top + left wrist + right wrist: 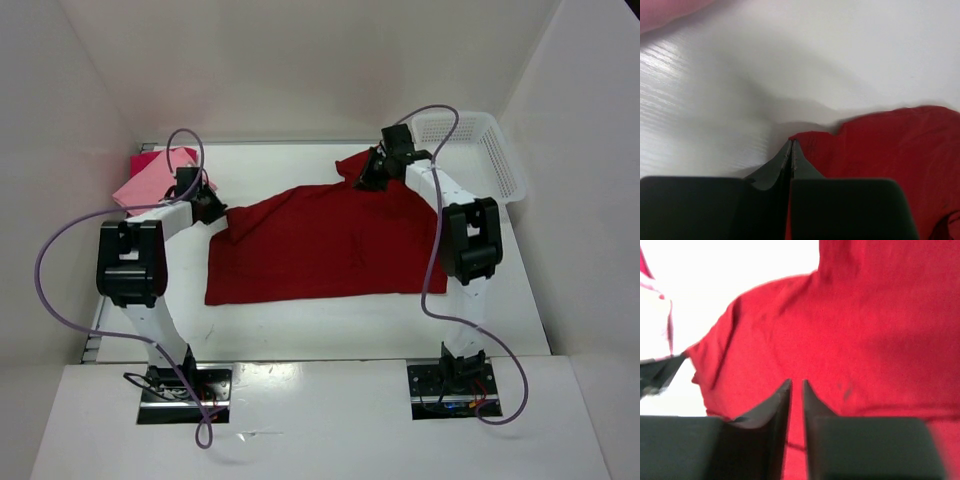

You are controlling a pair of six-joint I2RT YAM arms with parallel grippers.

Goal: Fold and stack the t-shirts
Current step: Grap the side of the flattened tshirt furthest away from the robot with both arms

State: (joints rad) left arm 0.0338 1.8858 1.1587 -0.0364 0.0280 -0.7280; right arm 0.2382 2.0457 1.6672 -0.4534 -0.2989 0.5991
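I see the dark crimson t-shirt (320, 250) lying unfolded and rumpled across the middle of the table (300, 325), its far right edge drawn up into a peak. In the far left corner, the light pink t-shirt (150, 188) lies folded on the magenta t-shirt (146, 160).

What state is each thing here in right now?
dark red shirt: spread out, unfolded.
light pink shirt: folded, atop the magenta shirt.
magenta shirt: folded, underneath.
basket: upright, looks empty.
left gripper: shut at the dark red shirt's edge.
right gripper: slightly open.
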